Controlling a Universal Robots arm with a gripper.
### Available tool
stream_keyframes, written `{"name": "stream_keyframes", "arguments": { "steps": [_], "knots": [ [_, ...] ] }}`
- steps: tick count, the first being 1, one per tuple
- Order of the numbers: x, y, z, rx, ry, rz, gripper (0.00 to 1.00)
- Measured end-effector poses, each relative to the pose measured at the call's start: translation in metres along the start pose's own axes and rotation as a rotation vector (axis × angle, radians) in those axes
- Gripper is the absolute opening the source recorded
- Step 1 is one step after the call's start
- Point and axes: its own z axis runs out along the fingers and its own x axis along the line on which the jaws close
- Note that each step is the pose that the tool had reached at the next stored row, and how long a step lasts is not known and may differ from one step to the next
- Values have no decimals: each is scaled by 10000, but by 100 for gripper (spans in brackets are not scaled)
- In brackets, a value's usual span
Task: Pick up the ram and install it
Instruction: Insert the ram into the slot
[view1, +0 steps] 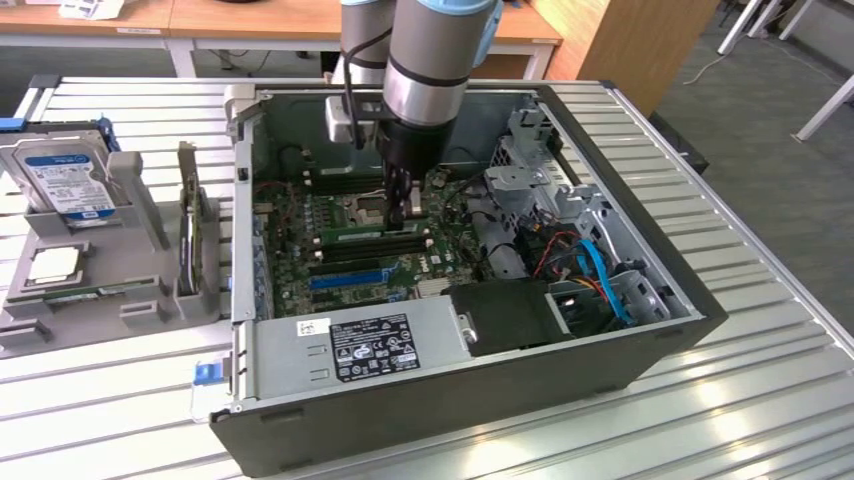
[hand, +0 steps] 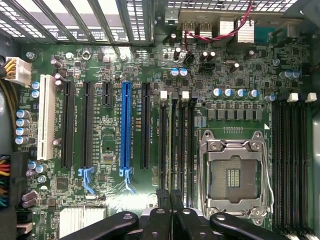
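Note:
The ram (view1: 360, 233), a thin green stick, is held on edge just above the memory slots of the motherboard (view1: 400, 265), beside the CPU socket (hand: 235, 175). My gripper (view1: 404, 215) comes straight down into the open computer case (view1: 641, 330) and is shut on the ram's top edge near one end. In the wrist view the black fingertips (hand: 161, 194) sit close together at my gripper (hand: 170, 196), over the bank of memory slots (hand: 177, 140). The ram shows there only as a thin line (hand: 174, 150) along one slot.
A grey power supply (view1: 374, 340) fills the case's near side and blue cables (view1: 607, 285) lie toward the exterior view's right. Outside, at the exterior view's left, grey holders carry a hard drive (view1: 67, 180), a processor chip (view1: 54, 265), another green stick (view1: 80, 293) and an upright expansion card (view1: 194, 235).

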Motion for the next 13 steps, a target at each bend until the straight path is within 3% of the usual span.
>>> {"name": "stream_keyframes", "arguments": {
  "steps": [13],
  "knots": [
    [0,-24,3,0,0,1,12]
  ]
}}
